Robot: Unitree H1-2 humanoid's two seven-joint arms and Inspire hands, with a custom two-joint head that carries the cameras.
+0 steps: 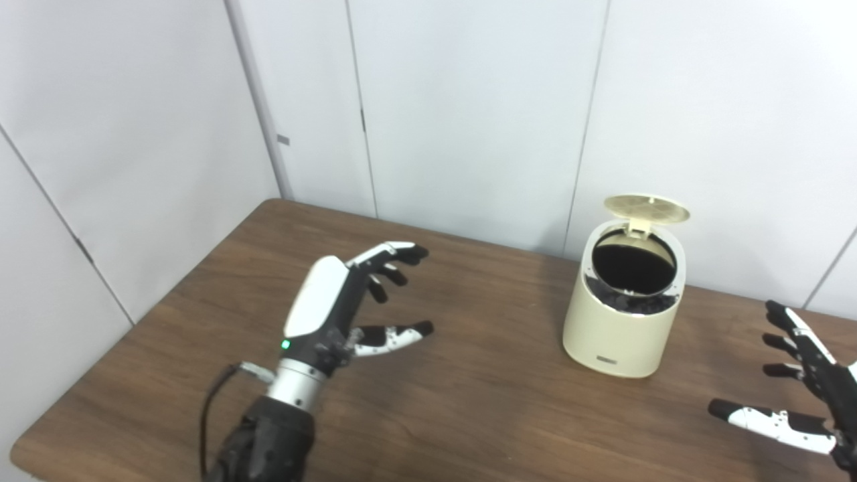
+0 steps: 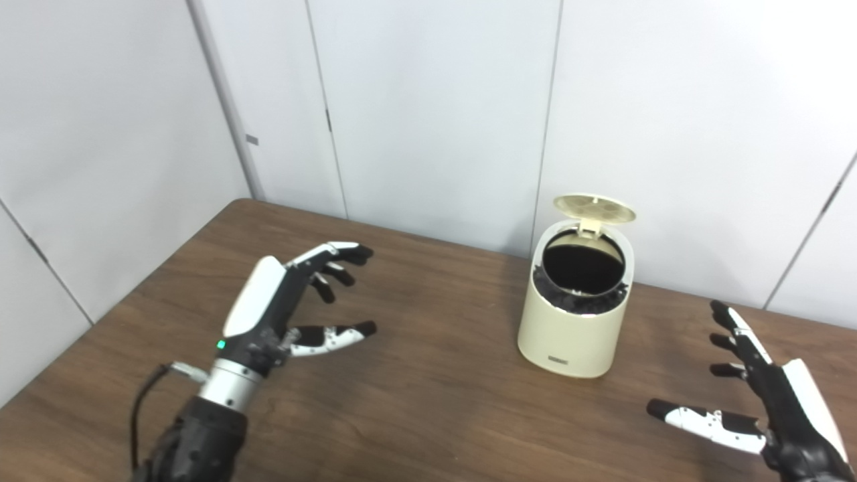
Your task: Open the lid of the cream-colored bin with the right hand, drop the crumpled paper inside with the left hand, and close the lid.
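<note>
The cream-colored bin [image 1: 619, 328] stands upright on the wooden table [image 1: 469, 402], right of centre. Its round lid [image 1: 646, 209] is tipped up at the back, showing a dark inside lined with a black bag. My left hand [image 1: 348, 301] hovers above the table well left of the bin, open, fingers spread, holding nothing. At the lower right edge my right hand [image 2: 763, 395] is open too, fingers apart, right of the bin and apart from it. No crumpled paper shows in either view.
White wall panels [image 1: 469, 114] close the table off at the back and left. The table's left corner and near-left edge [image 1: 27, 448] show at the bottom. A black cable [image 1: 211, 408] loops off my left wrist.
</note>
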